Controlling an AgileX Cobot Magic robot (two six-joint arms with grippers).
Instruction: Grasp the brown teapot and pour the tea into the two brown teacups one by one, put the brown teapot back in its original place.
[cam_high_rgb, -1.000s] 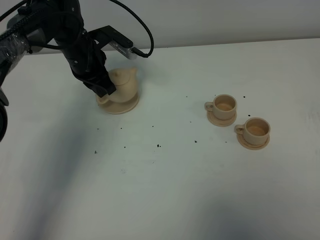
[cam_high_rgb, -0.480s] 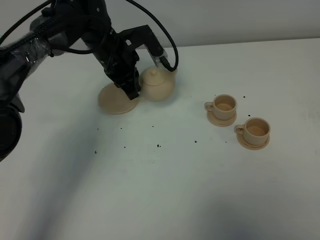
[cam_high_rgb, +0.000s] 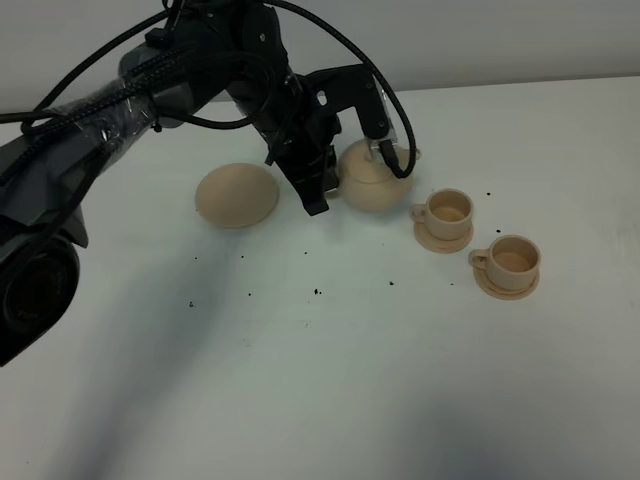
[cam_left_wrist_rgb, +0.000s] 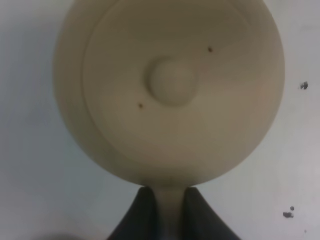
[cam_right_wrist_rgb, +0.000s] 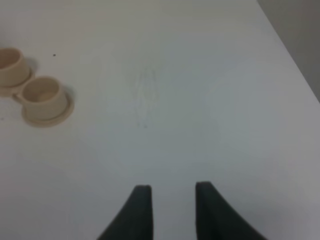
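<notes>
Exterior high view: left pincer (cam_high_rgb: 333, 185) grips the handle of the brown teapot (cam_high_rgb: 372, 182), upper centre of frame, apparently raised off the surface (cam_high_rgb: 300, 350), between the bare saucer (cam_high_rgb: 237, 195) and the nearest teacup (cam_high_rgb: 446, 212). Right pincer (cam_right_wrist_rgb: 172, 192) stands narrowly parted, empty.

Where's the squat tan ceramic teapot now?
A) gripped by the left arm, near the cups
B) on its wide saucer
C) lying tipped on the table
A: the left gripper pinches the squat tan ceramic teapot by its handle, apart from the wide flat tan saucer.
</notes>
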